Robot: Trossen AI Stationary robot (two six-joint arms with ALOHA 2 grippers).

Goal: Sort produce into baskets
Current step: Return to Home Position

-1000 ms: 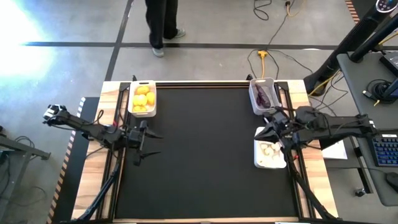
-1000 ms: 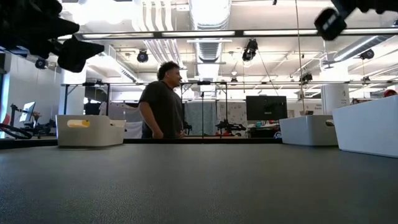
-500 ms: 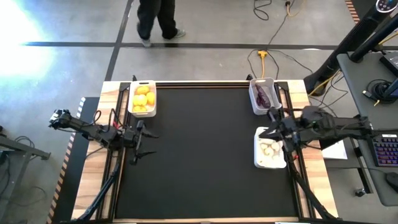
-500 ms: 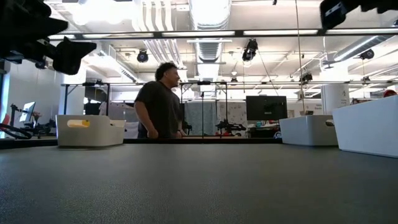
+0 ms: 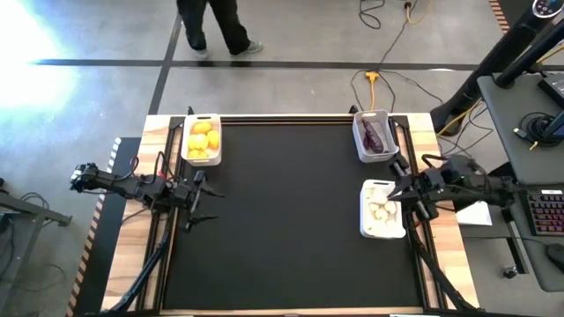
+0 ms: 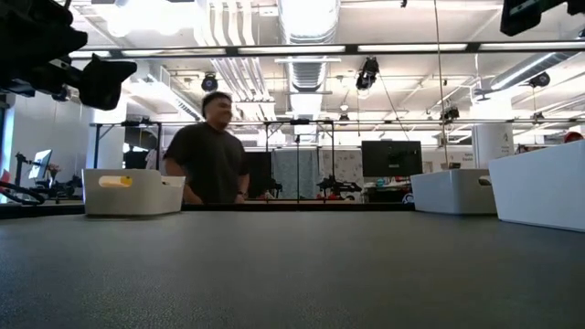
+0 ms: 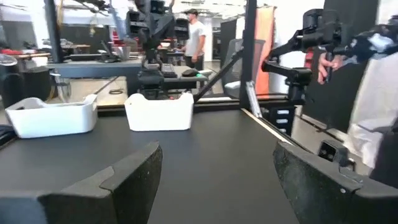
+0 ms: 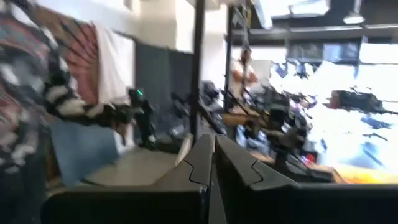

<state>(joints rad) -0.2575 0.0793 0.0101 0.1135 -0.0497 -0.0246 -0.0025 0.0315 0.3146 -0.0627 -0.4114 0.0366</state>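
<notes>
**Sorting looks finished; both arms pulled to the table sides**

High view: the black mat (image 5: 291, 220) carries no loose produce. All of it sits in the three white bins.
- Lemons (image 5: 202, 141), one of them more orange, fill the bin (image 5: 201, 163) at the upper left of the mat.
- Purple eggplants (image 5: 374, 136) lie in the bin (image 5: 370, 113) at the upper right.
- Garlic bulbs (image 5: 381, 211) are in the third bin (image 5: 383, 236), on the right edge below the eggplant bin.

Left gripper (image 5: 210, 204) hovers at the mat's left edge, below the lemon bin. Its fingers are spread wide with nothing between them, which the left wrist view confirms.

Right gripper (image 5: 394, 195) sits at the right edge, over the garlic bin's upper corner. Its fingers are pressed together and empty in the right wrist view.

Judgement: one kind per bin means the sort is done. Both arms are held high and folded towards their own sides, consistent with parking rather than reaching.

A person (image 5: 211, 22) walks the floor beyond the table's far edge, well apart from the arms.
</notes>
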